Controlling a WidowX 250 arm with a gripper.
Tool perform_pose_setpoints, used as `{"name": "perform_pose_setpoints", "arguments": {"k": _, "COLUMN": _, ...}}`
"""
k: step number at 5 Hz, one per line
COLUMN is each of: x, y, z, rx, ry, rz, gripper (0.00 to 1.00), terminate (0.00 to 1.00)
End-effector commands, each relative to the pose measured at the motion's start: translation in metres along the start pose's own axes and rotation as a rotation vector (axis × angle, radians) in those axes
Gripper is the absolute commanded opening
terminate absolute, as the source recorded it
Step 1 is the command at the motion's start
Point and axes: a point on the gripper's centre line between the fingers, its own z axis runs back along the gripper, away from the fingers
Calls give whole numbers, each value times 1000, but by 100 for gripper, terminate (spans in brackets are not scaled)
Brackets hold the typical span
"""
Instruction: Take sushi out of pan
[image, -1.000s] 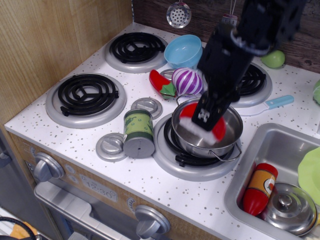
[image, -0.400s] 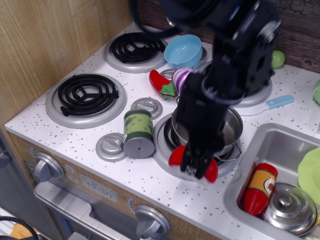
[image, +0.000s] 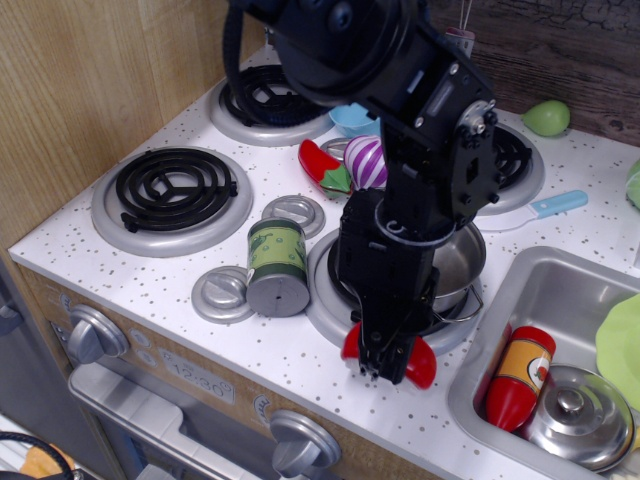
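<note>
Little readable writing anywhere: the green can (image: 277, 266) lying on its side carries a pale band, the red-orange bottle (image: 518, 377) a yellow label with a dark patch, and the stove front below shows "12:30" among faint raised marks, the rest too small to make out.

Now the containers. The pan (image: 458, 268) sits on the near right burner (image: 330, 305), mostly hidden behind the black arm; what shows of its steel inside looks bare. Right of it, the sink (image: 500, 285) holds the bottle, leaning, and a steel lid with a knob (image: 578, 413) just beside it. Far back, the blue bowl (image: 347, 117) peeks out from behind the arm, contents out of sight.

And here is the sushi (image: 392, 360): outside the pan, down at the near edge of that burner, right by the speckled white table (image: 300, 365). The hand (image: 385, 358) points straight down and is clamped on it, red ends poking out left and right of the fingers. Touching the table or just above it? Cannot tell.

A striped purple egg (image: 364, 161) and a red pepper (image: 322, 164) lie just beyond the pan. A lime-green piece (image: 546, 117) lies far right by the back wall.
</note>
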Motion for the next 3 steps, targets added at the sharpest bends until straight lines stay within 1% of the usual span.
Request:
{"name": "perform_pose_setpoints", "arguments": {"k": 1, "x": -3, "y": 1, "z": -4, "rx": -18, "ry": 39, "rz": -47, "gripper": 100, "terminate": 0}}
{"name": "perform_pose_setpoints", "arguments": {"k": 2, "x": -3, "y": 1, "z": -4, "rx": -18, "ry": 39, "rz": -47, "gripper": 100, "terminate": 0}}
{"name": "perform_pose_setpoints", "arguments": {"k": 3, "x": -3, "y": 1, "z": -4, "rx": -18, "ry": 39, "rz": -47, "gripper": 100, "terminate": 100}}
